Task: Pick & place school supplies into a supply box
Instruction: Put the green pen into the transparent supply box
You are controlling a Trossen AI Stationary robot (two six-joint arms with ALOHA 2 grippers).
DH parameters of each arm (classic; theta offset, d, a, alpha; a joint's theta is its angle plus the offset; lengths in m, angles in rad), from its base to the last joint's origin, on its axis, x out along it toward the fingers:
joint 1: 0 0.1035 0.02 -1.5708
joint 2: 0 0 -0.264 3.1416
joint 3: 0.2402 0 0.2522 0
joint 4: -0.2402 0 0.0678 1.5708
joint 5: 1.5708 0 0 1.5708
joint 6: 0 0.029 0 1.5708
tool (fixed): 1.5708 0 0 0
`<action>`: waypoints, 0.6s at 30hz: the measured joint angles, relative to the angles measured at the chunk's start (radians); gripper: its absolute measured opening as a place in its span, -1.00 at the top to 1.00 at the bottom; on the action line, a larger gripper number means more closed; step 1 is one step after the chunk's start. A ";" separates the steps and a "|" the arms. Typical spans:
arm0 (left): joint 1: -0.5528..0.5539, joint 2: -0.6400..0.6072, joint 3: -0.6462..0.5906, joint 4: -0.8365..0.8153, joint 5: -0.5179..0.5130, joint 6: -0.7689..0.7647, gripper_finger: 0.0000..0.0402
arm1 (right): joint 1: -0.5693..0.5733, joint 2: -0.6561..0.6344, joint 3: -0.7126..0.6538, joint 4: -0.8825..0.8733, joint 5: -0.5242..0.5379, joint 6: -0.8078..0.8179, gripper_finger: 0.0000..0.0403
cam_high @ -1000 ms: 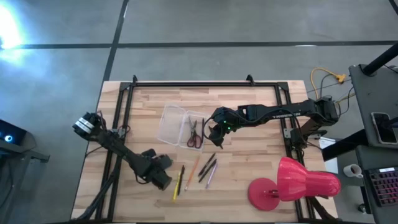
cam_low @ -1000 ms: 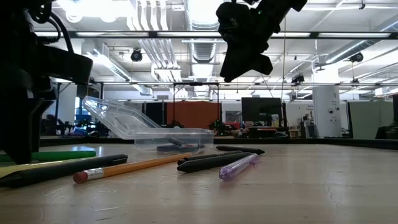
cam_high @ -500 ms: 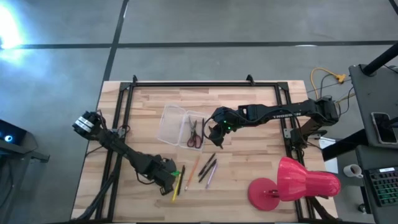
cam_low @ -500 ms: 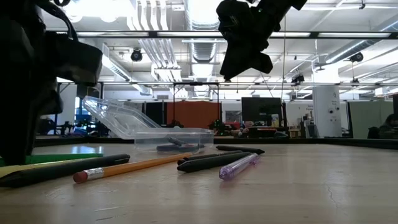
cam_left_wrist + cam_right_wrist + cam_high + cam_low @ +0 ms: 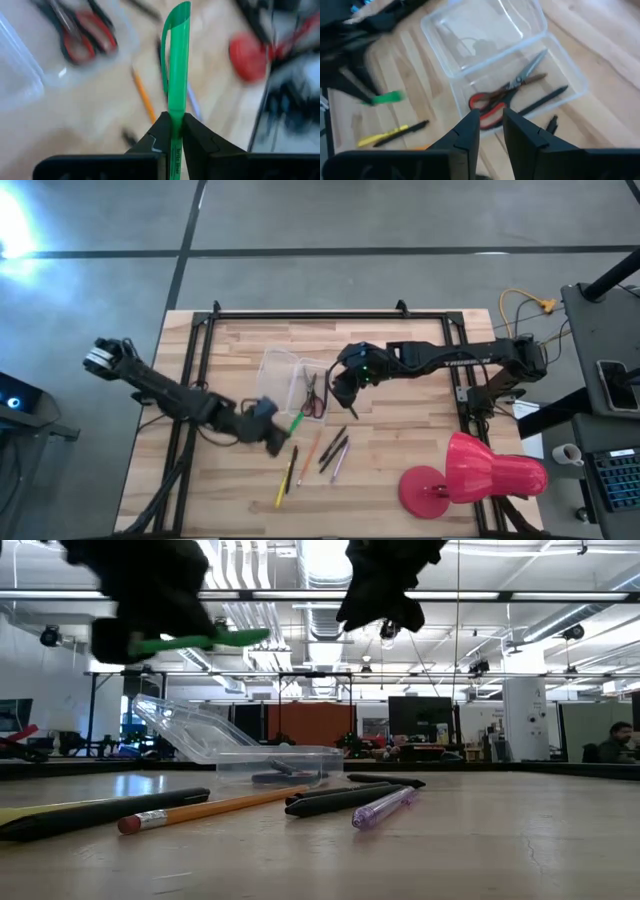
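School supplies lie on your light wooden table [image 5: 400, 345], which has a black frame around its edges. Your left gripper [image 5: 268, 430] is clenched on a green pen [image 5: 178, 65] and holds it in the air, above the table, just beside the near corner of the supply box [image 5: 290, 380]. The box is clear plastic and sits near the middle of the table; in one compartment you see the red-handled scissors [image 5: 506, 95] and a black pen [image 5: 542, 100]. Your right gripper [image 5: 345, 392] hangs over the box side nearest to it, with its fingers a little apart and nothing between them.

On the bare wood near the front edge you find a yellow pen [image 5: 282, 485], an orange pencil [image 5: 210, 809], dark pens [image 5: 345, 800] and a purple pen [image 5: 385, 808], all lying loose and close together. A big red lamp [image 5: 470, 470] stands at the table's front right corner.

Behind the table the room is a wide hall with ceiling pipes, strip lights and monitors. A person [image 5: 620, 740] sits far off at the right edge.
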 joint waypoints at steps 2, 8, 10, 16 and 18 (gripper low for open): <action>0.077 -0.007 -0.026 0.087 -0.004 0.001 0.95 | 0.000 0.000 0.016 0.000 0.002 -0.013 0.64; 0.285 0.062 -0.046 0.172 0.013 0.009 0.95 | 0.000 0.000 0.035 -0.014 0.002 -0.032 0.64; 0.339 0.089 -0.041 0.173 0.012 0.010 0.92 | 0.000 0.000 0.036 -0.035 0.002 -0.041 0.63; 0.387 0.168 0.005 0.176 0.048 0.009 0.52 | 0.000 0.000 0.034 -0.117 0.019 -0.045 0.61; 0.385 0.187 0.023 0.176 0.071 0.011 0.40 | 0.000 0.000 0.034 -0.140 0.029 -0.044 0.62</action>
